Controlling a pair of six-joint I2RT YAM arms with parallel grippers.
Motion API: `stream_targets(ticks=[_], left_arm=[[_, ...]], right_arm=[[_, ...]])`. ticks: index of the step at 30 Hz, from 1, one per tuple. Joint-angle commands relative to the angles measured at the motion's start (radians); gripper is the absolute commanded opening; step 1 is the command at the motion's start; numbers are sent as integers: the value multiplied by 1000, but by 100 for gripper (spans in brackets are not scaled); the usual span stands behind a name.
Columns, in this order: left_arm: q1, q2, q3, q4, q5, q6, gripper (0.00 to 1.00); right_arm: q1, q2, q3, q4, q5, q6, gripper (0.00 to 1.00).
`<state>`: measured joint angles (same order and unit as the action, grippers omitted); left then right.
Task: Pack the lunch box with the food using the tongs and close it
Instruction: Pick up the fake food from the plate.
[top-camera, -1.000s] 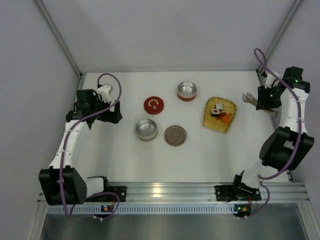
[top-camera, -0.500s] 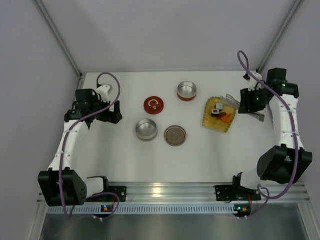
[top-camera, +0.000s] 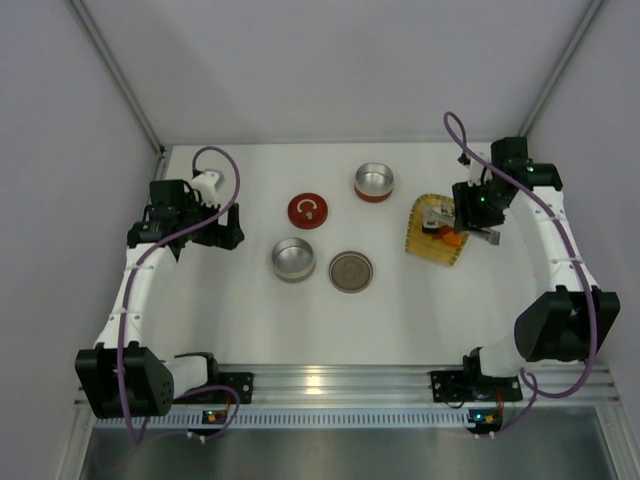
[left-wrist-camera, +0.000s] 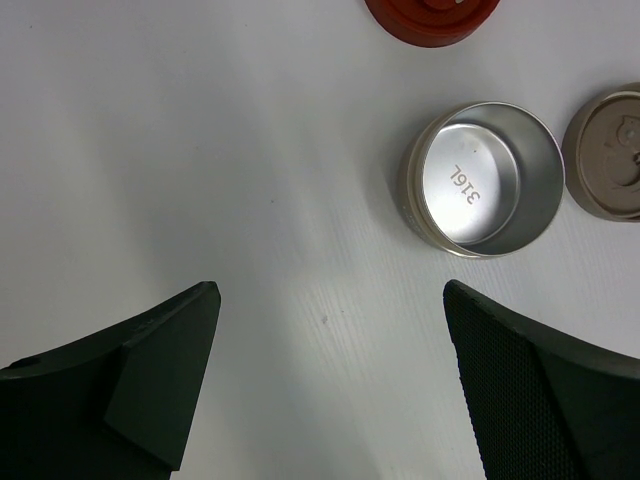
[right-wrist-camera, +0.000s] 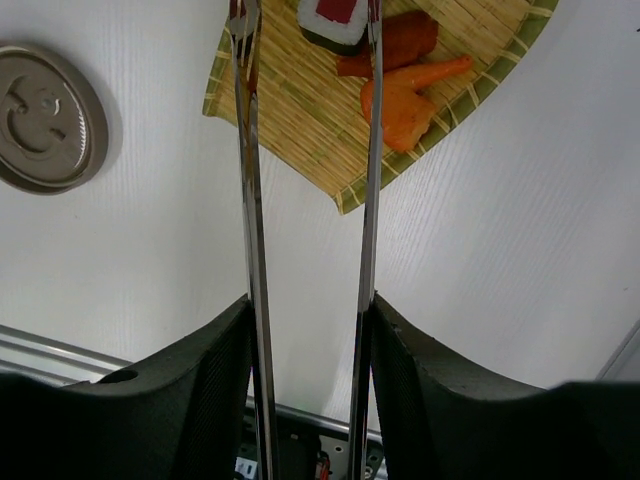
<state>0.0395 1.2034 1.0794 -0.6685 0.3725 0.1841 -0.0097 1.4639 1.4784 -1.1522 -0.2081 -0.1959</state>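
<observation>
Right wrist view: the right fingers (right-wrist-camera: 190, 390) clamp the tongs (right-wrist-camera: 251, 200) — one silver arm lies against each inner finger face, and the two arms stand apart. We see the arms reach out over the yellow woven mat (right-wrist-camera: 300, 110), where the food sits. A white-and-black piece (right-wrist-camera: 335, 18) lies between the arms at the top edge of the view. A reddish piece (right-wrist-camera: 400, 45) and an orange piece (right-wrist-camera: 400, 105) lie just beside it, outside the arms. The tong tips are cut off.

Left wrist view: the left fingers (left-wrist-camera: 540, 390) stand wide apart above bare table (left-wrist-camera: 200, 150), holding nothing — an open steel tin (left-wrist-camera: 485, 180) lies ahead, near a red lid (left-wrist-camera: 430, 10) and a grey-brown lid (left-wrist-camera: 610, 155).
</observation>
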Motion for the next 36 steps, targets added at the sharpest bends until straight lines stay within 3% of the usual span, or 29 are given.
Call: stream_targets(ticks=[1, 14, 36], left_arm=[[3, -34, 31, -5, -6, -2, 98], [3, -34, 17, 3, -1, -5, 98], [5, -30, -10, 24, -3, -3, 98]], right_arm=[[46, 13, -4, 34, 87, 64, 46], [79, 67, -6, 49, 153, 105, 49], [91, 139, 13, 72, 114, 115, 50]])
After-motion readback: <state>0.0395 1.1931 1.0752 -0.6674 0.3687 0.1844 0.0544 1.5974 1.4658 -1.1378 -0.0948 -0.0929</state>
